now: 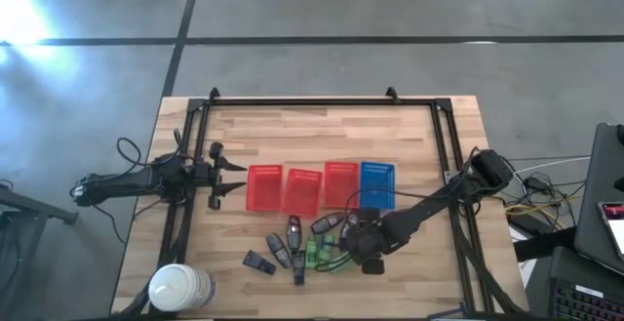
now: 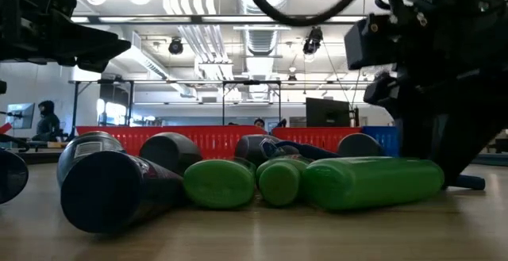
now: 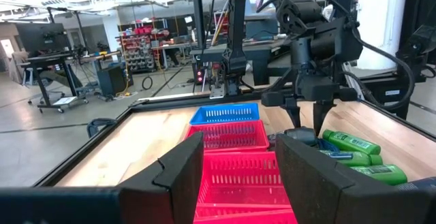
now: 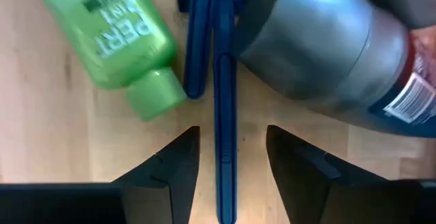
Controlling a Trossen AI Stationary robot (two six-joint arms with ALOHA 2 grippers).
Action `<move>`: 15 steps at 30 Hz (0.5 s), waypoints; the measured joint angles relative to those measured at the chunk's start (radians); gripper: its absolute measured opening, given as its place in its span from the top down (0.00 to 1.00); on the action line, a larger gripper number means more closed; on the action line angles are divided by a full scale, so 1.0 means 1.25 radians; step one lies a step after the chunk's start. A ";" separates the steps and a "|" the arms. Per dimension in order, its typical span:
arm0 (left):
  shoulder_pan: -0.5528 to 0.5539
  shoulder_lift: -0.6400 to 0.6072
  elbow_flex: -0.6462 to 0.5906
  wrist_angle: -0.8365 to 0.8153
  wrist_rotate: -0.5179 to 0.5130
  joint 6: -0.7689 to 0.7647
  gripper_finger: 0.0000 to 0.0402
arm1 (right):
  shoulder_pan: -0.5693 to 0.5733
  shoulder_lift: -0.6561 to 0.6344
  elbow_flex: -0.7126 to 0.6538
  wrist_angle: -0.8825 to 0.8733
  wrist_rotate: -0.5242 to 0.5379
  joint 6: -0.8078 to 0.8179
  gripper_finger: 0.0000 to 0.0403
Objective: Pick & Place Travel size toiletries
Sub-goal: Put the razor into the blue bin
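Note:
The travel size toiletries [image 1: 302, 245] lie in a loose heap on the table's near middle: dark grey bottles [image 2: 111, 189] and green ones [image 2: 373, 183]. My right gripper [image 1: 365, 250] points down at the heap's right end. It is open, its fingers [image 4: 178, 157] on either side of a blue razor's handle [image 4: 225, 101] without touching it. A second blue stick [image 4: 195, 47], a green bottle [image 4: 116, 33] and a grey bottle [image 4: 327, 54] lie close by on the wood. My left gripper [image 1: 230, 175] waits level and open at the table's left.
Three red mesh baskets [image 1: 302, 190] and a blue one [image 1: 377, 182] stand in a row just beyond the heap. A large white tub [image 1: 180, 287] stands at the near left corner. A black frame [image 1: 322, 101] runs along the table's far and side edges.

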 joint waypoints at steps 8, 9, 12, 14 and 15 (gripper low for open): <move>0.000 0.000 0.000 0.000 0.000 0.000 0.53 | -0.001 -0.004 -0.025 0.028 -0.002 0.002 0.70; 0.000 0.000 0.000 0.000 0.000 0.000 0.53 | -0.001 -0.004 -0.023 0.028 -0.003 0.002 0.72; 0.000 0.000 0.000 0.000 0.000 0.000 0.53 | -0.001 -0.002 -0.014 0.020 -0.007 0.011 0.80; 0.000 0.000 0.000 0.000 0.000 0.000 0.53 | -0.001 -0.001 -0.008 0.014 -0.006 0.020 0.85; 0.000 0.000 0.000 0.000 0.000 0.000 0.53 | -0.001 -0.001 -0.005 0.010 -0.006 0.027 0.88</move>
